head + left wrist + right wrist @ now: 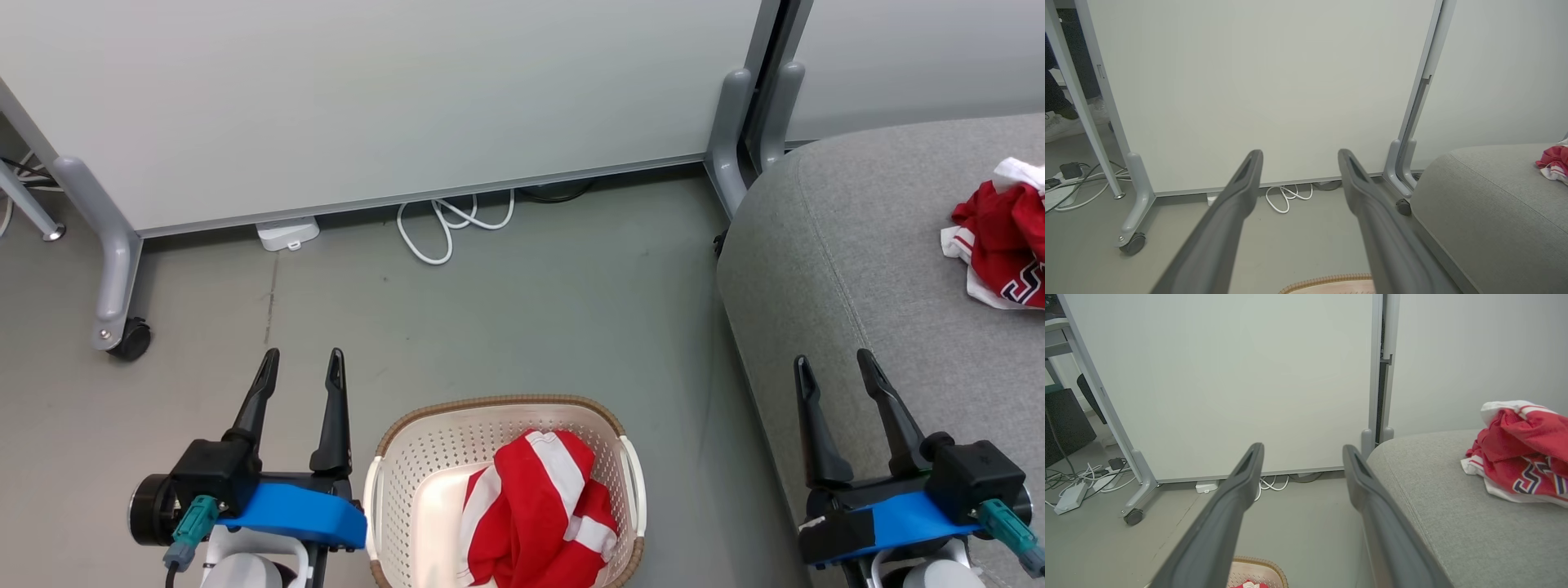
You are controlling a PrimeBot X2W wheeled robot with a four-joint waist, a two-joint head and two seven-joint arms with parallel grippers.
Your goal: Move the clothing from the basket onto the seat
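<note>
The left end effector point(303, 357) and right end effector point(833, 358) gape empty; pinch a thick fold of the garment point(531, 506) (bunched in the basket point(490, 402)).

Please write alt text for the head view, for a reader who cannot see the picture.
One red-and-white garment lies crumpled in a cream basket on the grey floor, and a second garment lies on the grey seat at the right. The robot's left hand and right hand are open and empty, either side of the basket.
</note>
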